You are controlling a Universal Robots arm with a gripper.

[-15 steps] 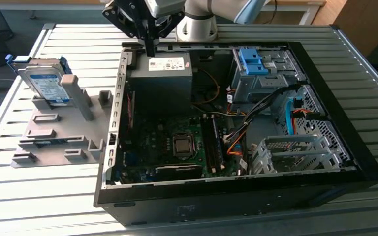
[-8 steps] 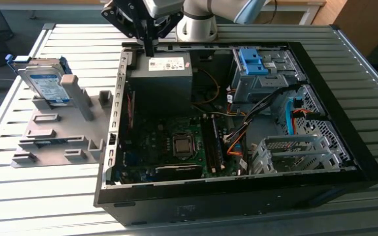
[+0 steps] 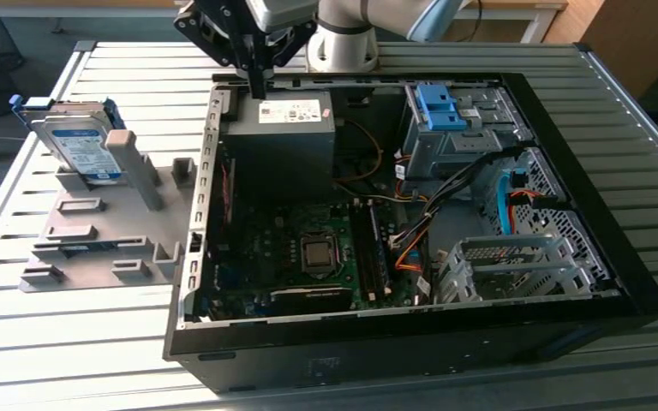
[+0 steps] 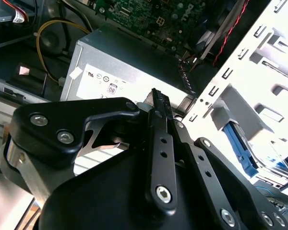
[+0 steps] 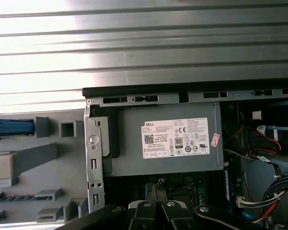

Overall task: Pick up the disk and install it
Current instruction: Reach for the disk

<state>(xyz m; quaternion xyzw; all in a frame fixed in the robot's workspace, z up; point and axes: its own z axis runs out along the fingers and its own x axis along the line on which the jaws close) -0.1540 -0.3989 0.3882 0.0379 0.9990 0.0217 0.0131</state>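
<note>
Hovering above the power supply (image 3: 289,141) in the open computer case (image 3: 624,261), the gripper (image 3: 258,91) looks pinched closed, empty. The disk (image 3: 81,147) stands in a grey rack (image 3: 100,231) on the slatted metal table (image 3: 66,342), exterior view's left.

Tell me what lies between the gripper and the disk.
In the exterior view, the computer case's metal side wall and a strip of slatted table lie between the gripper and the disk.
</note>
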